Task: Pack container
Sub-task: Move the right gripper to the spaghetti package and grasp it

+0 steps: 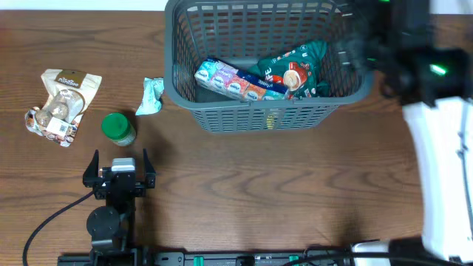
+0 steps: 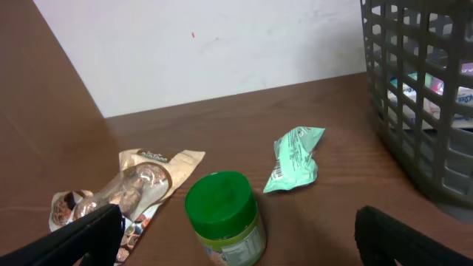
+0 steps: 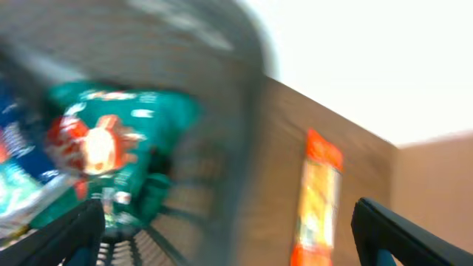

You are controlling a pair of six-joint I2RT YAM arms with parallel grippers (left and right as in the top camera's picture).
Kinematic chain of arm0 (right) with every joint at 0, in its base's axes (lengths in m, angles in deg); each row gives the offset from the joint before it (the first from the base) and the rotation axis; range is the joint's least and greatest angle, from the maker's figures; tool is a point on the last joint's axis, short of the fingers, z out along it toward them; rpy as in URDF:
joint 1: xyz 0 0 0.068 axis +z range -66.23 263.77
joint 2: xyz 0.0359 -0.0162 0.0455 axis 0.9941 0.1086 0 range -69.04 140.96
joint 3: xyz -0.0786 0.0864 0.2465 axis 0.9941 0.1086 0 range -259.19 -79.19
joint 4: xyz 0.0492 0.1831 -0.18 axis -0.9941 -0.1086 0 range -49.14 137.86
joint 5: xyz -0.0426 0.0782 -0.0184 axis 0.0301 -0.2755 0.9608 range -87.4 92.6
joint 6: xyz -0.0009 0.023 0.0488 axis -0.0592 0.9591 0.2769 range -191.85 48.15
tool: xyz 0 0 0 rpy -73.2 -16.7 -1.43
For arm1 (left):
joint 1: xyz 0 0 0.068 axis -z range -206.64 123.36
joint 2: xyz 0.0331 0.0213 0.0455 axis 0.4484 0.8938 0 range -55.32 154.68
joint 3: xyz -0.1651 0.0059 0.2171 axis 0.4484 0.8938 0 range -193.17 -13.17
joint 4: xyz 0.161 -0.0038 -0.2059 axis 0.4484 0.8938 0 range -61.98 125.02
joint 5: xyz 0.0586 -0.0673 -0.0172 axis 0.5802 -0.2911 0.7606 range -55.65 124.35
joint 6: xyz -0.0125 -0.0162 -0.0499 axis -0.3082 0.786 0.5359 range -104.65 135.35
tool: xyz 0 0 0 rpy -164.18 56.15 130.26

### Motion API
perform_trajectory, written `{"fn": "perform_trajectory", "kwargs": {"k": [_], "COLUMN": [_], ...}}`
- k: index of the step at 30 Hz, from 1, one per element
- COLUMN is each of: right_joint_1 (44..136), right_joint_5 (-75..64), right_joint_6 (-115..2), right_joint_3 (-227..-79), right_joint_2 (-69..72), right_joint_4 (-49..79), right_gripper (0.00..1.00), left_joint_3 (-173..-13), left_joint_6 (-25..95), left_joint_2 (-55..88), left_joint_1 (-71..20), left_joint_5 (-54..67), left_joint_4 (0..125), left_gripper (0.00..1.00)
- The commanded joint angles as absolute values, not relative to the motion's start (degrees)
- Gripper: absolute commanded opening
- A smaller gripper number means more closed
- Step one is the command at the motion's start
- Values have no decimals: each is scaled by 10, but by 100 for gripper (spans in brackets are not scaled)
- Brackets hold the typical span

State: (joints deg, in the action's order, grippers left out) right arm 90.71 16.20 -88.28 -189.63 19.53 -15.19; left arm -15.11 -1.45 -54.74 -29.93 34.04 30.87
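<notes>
The dark grey lattice basket stands at the back centre of the table. It holds a long multicoloured pack and a green packet. My right gripper is open and empty, at the basket's right rim; its view is blurred and shows the green packet inside and an orange packet on the table outside. My left gripper is open and empty at the front left. It shows in its wrist view just behind a green-lidded jar. The basket's wall is at its right.
A small mint-green packet lies left of the basket, also in the left wrist view. A beige snack pouch lies at the far left. The green-lidded jar stands between them and my left gripper. The right arm covers the table's right side.
</notes>
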Motion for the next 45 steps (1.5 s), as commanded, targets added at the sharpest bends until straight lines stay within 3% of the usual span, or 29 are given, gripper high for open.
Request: {"fn": "perform_trajectory", "kwargs": {"k": [1,9,19,35,45], "right_joint_1": [843,670,497,474,475], "right_joint_5": [214,210,96,99,87], "right_joint_6": [-767,-825,-816,-854,-935], "right_joint_3": [-1910,-1909,-1908,-1908,-1908], "right_joint_2": [147,127,194,445,509], "right_joint_4": [-173,-253,-263,-210,-100], "right_gripper": [90,98,99,99,99], "left_joint_3": [-134,-134,-134,-134,-134], "left_joint_6": [-22,-22,-22,-22,-22], "left_joint_2": [-551,-551,-551,-551,-551], "left_joint_1": [-301,-301,-301,-301,-301], "left_joint_5": [339,339,339,339,339], "left_joint_4": [320,320,320,320,320], "left_gripper": [98,99,99,99,99]}}
